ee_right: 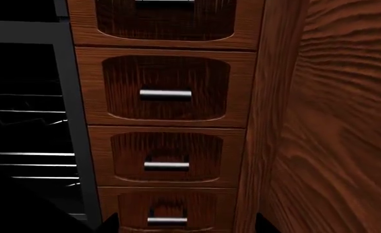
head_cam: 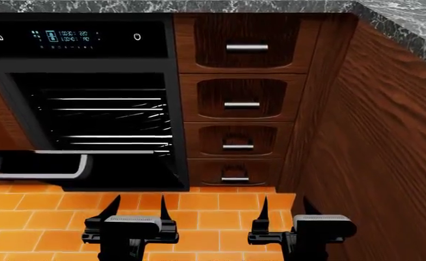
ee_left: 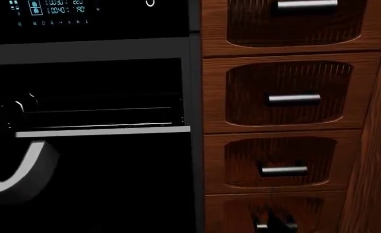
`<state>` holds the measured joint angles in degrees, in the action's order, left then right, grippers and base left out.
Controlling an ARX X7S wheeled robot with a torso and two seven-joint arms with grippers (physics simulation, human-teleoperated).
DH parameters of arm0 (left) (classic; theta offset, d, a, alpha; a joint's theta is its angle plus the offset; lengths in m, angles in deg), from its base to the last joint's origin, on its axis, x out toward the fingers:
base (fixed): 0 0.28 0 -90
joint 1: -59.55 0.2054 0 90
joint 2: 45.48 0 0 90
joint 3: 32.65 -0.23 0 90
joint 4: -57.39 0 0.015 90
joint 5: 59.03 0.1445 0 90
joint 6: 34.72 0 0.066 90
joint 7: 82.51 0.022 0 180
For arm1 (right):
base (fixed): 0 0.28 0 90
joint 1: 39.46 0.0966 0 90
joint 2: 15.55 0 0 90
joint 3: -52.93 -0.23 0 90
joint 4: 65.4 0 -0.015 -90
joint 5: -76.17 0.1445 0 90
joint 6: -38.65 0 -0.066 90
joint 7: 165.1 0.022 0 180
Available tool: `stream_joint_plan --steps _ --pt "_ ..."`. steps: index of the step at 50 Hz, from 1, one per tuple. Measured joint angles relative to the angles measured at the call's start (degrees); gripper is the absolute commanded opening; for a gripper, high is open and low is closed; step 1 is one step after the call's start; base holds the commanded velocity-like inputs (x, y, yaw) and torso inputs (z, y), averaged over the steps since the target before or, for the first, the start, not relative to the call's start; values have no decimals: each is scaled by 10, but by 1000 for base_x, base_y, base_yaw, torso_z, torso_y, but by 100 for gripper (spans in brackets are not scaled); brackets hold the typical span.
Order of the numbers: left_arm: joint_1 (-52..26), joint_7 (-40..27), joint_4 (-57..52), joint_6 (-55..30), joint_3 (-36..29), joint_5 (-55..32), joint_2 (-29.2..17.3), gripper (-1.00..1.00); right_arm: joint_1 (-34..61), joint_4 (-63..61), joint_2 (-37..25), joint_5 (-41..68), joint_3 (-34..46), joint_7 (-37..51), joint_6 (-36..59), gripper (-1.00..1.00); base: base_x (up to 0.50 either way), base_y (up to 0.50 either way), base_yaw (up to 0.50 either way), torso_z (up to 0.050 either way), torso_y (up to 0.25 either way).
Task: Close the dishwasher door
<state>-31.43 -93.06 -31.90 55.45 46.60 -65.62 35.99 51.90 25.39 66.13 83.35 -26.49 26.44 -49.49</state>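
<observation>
Glossy black, the dishwasher door (head_cam: 119, 168) hangs dropped open low at the left of the head view, its grey bar handle (head_cam: 35, 167) towards the robot and the wire racks (head_cam: 111, 122) bare in the cavity above it, under the control strip (head_cam: 68, 38) with its blue display. The brown drawers (head_cam: 238, 103) stand just beside it on the right. Both arms hover over the orange tiled floor (head_cam: 24, 223), clear of the door: the left gripper (head_cam: 135, 207) has its fingers spread, and so does the right gripper (head_cam: 286, 209), neither holding anything. The step in hand looks like the approach. To do it well, bring the left gripper under the door's front edge near the handle, then lift in an arc about the bottom hinge and press until it seats; the right arm should stay clear of the drawers
</observation>
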Motion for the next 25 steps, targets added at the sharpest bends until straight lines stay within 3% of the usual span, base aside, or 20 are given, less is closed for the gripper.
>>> stream_joint_plan --steps 25 --pt "-2 -7 1 2 -10 -8 -8 100 5 3 -7 7 10 10 7 100 0 0 0 -50 0"
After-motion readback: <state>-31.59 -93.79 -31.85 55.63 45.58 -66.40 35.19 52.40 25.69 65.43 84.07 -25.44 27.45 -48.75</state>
